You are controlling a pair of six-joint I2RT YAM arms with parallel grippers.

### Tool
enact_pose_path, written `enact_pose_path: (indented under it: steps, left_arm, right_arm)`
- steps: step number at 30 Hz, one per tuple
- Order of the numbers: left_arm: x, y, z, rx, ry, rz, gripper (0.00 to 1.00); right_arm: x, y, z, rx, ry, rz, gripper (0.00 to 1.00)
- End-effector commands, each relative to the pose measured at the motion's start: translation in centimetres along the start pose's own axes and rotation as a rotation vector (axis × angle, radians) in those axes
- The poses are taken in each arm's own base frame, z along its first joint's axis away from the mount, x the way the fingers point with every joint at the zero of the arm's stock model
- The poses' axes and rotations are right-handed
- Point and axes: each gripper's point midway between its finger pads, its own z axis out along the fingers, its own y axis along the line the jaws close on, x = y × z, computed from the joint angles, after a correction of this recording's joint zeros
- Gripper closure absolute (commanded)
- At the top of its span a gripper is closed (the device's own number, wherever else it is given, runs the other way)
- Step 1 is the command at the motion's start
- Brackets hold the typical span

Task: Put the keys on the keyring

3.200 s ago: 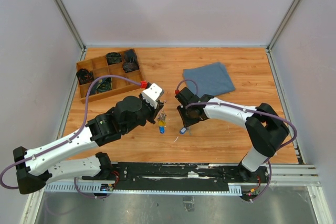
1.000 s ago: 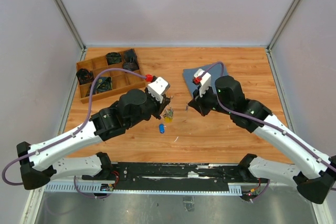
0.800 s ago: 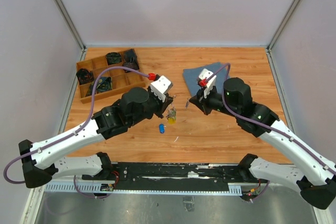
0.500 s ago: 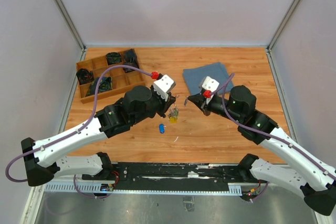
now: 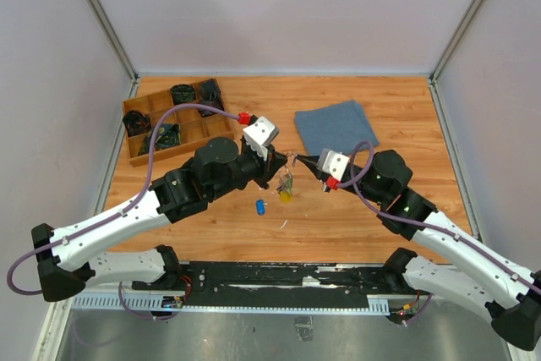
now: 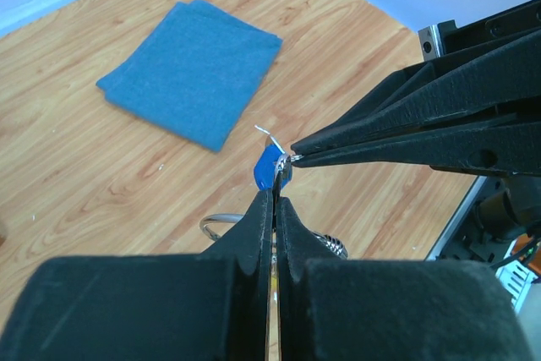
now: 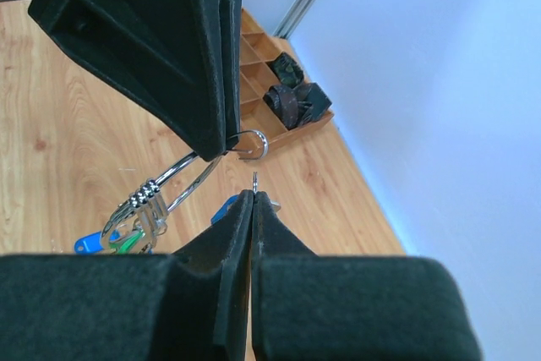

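My left gripper [image 5: 277,166] is shut on the keyring's silver wire [image 7: 182,171] and holds it above the table; its bunch of keys [image 5: 286,188] hangs below. In the right wrist view, a green head hangs on the wire. My right gripper [image 5: 297,158] is shut on a blue-headed key [image 6: 269,166], its small metal eye [image 7: 254,179] poking out past the tips. The right tips [image 6: 296,152] almost meet my left gripper [image 6: 276,200] at the ring's looped end [image 7: 251,143]. A second blue-headed key [image 5: 260,206] lies on the table below.
A folded blue cloth [image 5: 336,127] lies at the back right, also in the left wrist view [image 6: 193,69]. A wooden compartment tray [image 5: 173,120] with dark items stands at the back left, and also shows in the right wrist view [image 7: 283,95]. White walls enclose the table.
My right gripper has risen with its key until its tips reach the left gripper. My left gripper has shifted slightly right with the keyring.
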Motion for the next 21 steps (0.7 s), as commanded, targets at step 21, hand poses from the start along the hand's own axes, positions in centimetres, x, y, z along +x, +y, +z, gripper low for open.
enact_pose_path:
  steps: [21]
  left_arm:
    - [-4.1, -0.4, -0.8, 0.017, -0.13, -0.063, 0.99]
  right_arm:
    - [-2.4, 0.4, 0.5, 0.0, -0.114, -0.158, 1.0]
